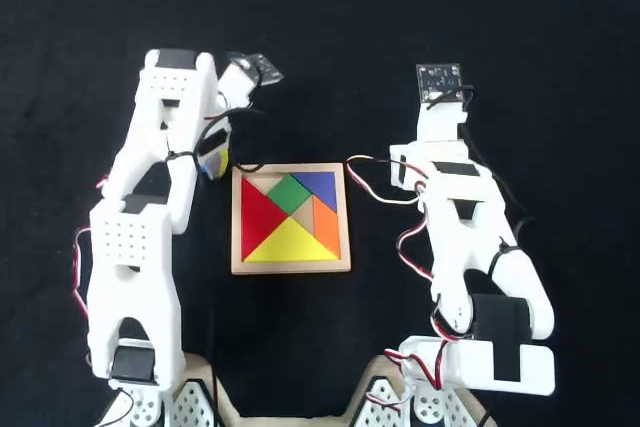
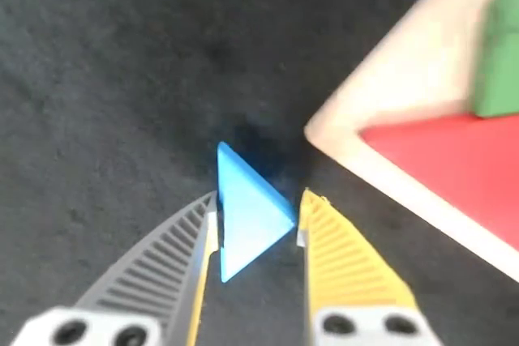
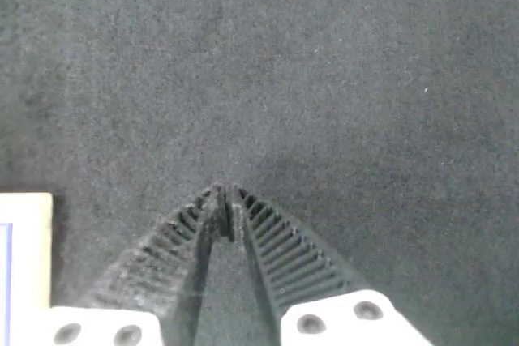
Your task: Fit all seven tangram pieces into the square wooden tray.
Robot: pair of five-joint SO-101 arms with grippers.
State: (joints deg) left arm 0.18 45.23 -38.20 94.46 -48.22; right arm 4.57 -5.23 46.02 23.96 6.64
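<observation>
My left claw [image 2: 259, 200] grips the blue triangle [image 2: 246, 218] just outside the tray [image 1: 291, 267] corner. I'd lift it over the rim, then rotate it to match the bare corner gap. My right claw [image 3: 225, 198] rests closed, empty.

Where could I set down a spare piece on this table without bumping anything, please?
Bare cloth lies beyond the tray, and again on its near side. It is crowded at the tray's far left corner, where the left tool holds a blue triangle.
</observation>
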